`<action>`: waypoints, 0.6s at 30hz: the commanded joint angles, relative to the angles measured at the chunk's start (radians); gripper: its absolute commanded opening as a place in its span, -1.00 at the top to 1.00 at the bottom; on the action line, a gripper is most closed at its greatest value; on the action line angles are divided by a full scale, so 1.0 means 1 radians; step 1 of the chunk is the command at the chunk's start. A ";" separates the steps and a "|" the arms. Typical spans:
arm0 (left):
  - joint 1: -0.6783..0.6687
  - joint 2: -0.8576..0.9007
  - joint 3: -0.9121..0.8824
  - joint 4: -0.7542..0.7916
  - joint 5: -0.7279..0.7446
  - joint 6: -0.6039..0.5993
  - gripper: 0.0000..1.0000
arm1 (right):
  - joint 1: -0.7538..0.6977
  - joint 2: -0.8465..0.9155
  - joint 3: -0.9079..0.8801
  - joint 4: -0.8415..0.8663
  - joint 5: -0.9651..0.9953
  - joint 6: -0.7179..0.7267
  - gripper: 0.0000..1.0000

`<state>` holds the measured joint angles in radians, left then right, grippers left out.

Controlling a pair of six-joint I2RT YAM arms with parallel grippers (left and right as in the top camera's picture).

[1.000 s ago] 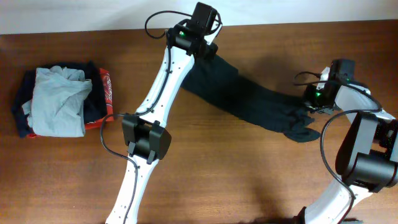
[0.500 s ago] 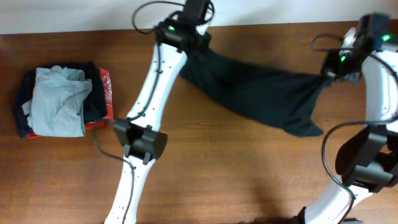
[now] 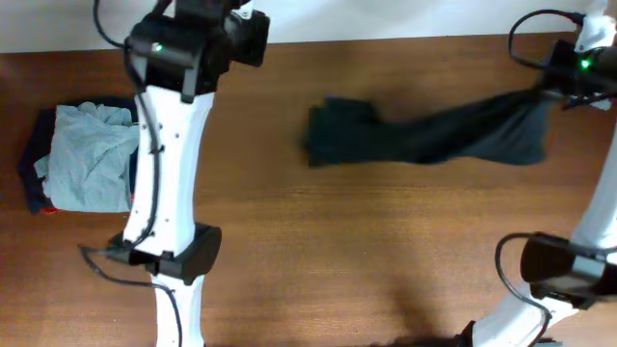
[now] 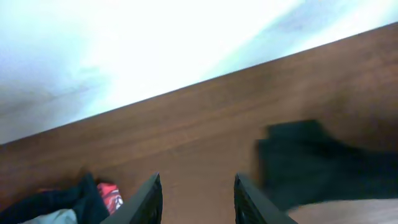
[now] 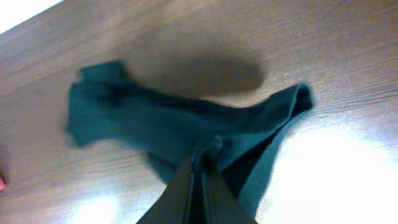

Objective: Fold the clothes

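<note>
**Shirt freed at the left, held at the right**

Since the earlier frames, the shirt (image 3: 424, 140) has been let go by the left gripper (image 4: 196, 200), which is now drawn away to the far left. The right gripper (image 5: 198, 180) has been carried to the far right edge. The shirt is stretched left to right across the far part of the table (image 3: 337, 260). Its right end is pinched in the closed right gripper, and its bunched left end is laid on the wood. The left jaws are partly apart and empty. The shirt lies to their right, not touching. The free end is judged nearer to the left arm.
</note>
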<state>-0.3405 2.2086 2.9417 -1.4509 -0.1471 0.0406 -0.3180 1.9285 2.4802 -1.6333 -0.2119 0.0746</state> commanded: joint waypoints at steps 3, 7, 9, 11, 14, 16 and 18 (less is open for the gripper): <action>0.003 -0.076 0.014 -0.032 0.016 -0.003 0.25 | 0.004 -0.088 0.032 -0.018 -0.017 -0.038 0.92; 0.003 -0.064 -0.016 -0.054 0.154 -0.003 0.25 | 0.004 -0.088 0.031 -0.035 -0.017 -0.042 0.92; 0.002 -0.054 -0.072 -0.033 0.241 -0.003 0.25 | 0.004 -0.088 0.031 -0.036 -0.017 -0.042 0.92; 0.002 -0.027 -0.149 0.000 0.356 0.014 0.25 | 0.004 -0.088 0.031 -0.035 -0.016 -0.045 0.92; 0.002 0.015 -0.214 0.037 0.437 0.026 0.25 | 0.004 -0.088 0.031 -0.036 -0.016 -0.058 0.93; 0.002 0.070 -0.265 0.085 0.627 0.114 0.00 | 0.004 -0.088 0.031 -0.034 -0.016 -0.061 0.92; 0.002 0.117 -0.280 0.101 0.769 0.160 -0.12 | 0.004 -0.088 0.031 -0.034 -0.014 -0.071 0.92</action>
<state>-0.3405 2.2440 2.6968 -1.3739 0.3161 0.0872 -0.3180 1.8503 2.4985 -1.6718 -0.2119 0.0257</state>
